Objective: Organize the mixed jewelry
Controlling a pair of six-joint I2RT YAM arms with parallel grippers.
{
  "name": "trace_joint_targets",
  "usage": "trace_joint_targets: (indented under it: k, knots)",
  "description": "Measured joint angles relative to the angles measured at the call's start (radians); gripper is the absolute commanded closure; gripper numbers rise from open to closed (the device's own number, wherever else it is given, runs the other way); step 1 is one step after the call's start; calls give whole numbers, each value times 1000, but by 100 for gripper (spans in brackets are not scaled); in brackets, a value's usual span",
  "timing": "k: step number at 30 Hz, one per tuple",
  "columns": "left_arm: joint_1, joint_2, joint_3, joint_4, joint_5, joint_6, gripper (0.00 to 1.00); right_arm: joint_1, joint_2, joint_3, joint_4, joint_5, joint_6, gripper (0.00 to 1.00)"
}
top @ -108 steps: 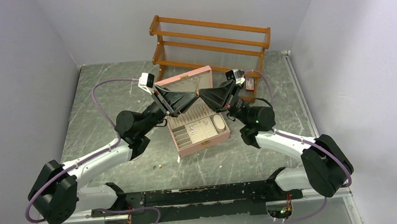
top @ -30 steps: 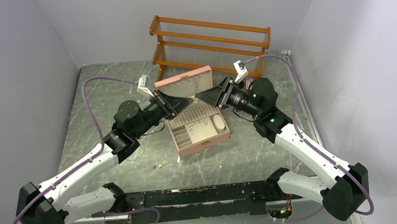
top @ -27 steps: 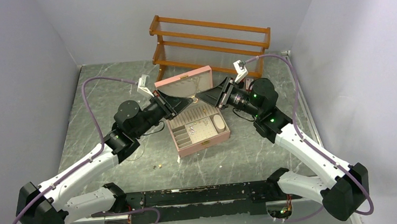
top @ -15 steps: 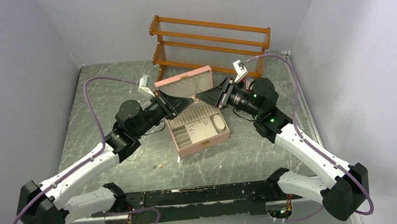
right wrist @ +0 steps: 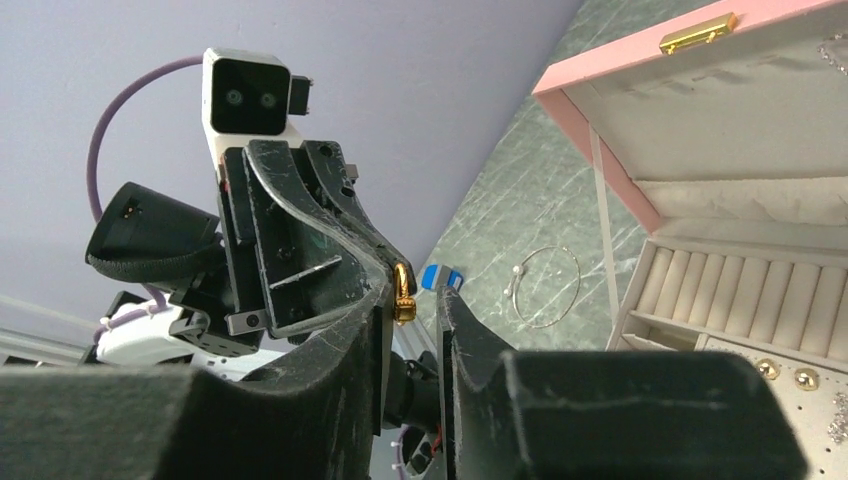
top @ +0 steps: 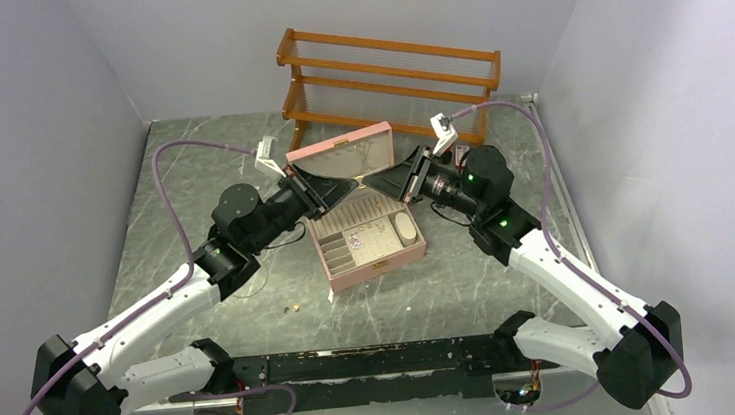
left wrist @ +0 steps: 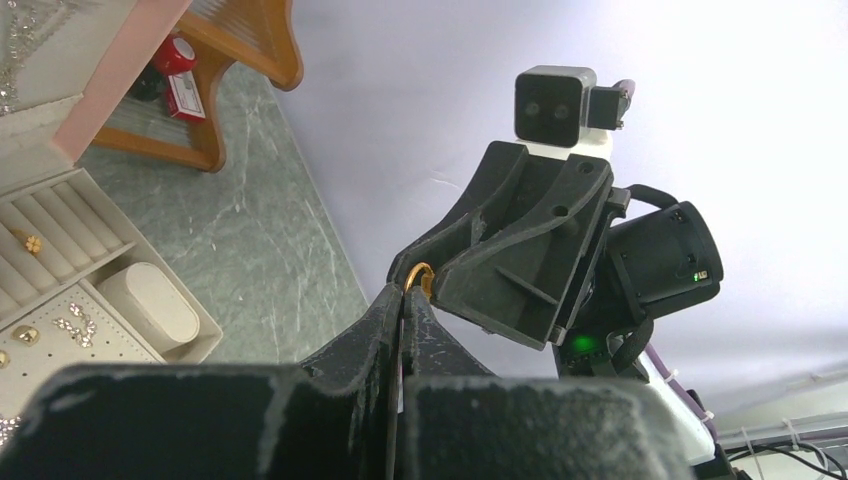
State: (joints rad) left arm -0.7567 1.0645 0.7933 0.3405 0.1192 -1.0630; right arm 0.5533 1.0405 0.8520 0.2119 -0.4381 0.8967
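Note:
My left gripper (top: 354,182) and right gripper (top: 368,179) meet tip to tip above the open pink box (top: 380,257). The left gripper (left wrist: 405,292) is shut on a small gold ring (left wrist: 421,275) that sticks out past its tips. In the right wrist view that ring (right wrist: 402,293) hangs between the fingers of my right gripper (right wrist: 415,300). It lies against one finger, and a gap to the other finger shows, so these jaws stand open. A thin silvery loop (right wrist: 548,288) lies on the table beside the box. Gold studs (right wrist: 768,368) and sparkly bits (left wrist: 76,326) sit in the box tray.
A wooden rack (top: 387,73) stands at the back, with small red bottles (left wrist: 177,58) under it. A small blue object (right wrist: 440,277) lies on the table near the loop. A tiny gold piece (top: 295,305) rests on the table in front of the box. The box lid (right wrist: 700,110) stands raised.
The right gripper's jaws have widened around the ring held by the left gripper. Both arms have moved lower and turned, tips together over the box.

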Motion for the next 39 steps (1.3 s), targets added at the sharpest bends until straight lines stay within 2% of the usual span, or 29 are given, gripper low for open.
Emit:
trace_joint_targets:
  k: [5,10,13,15,20,22,27,31,34,39]
  knots:
    - [0,4,1,1,0,0,95,0,0,-7,-1,0,-1,78]
    - [0,6,1,1,0,0,95,0,0,-7,0,1,-2,93]
    - [0,6,1,1,0,0,94,0,0,-8,0,4,-1,97]
    - [0,6,1,-2,-2,0,86,0,0,-9,-1,8,-3,98]
    - [0,-3,1,-58,-31,9,50,0,0,-9,-32,27,-24,98]
    - [0,-16,1,-105,-53,21,42,0,0,-6,-76,46,-47,98]
    - [0,-78,1,-258,-137,61,34,0,29,21,-221,126,-141,99]
    - [0,-151,0,-393,-227,116,25,24,103,79,-375,262,-246,99]
    - [0,-211,3,-491,-311,169,19,88,175,134,-471,409,-315,99]
    - [0,-273,47,-626,-445,267,17,225,321,228,-576,647,-404,99]
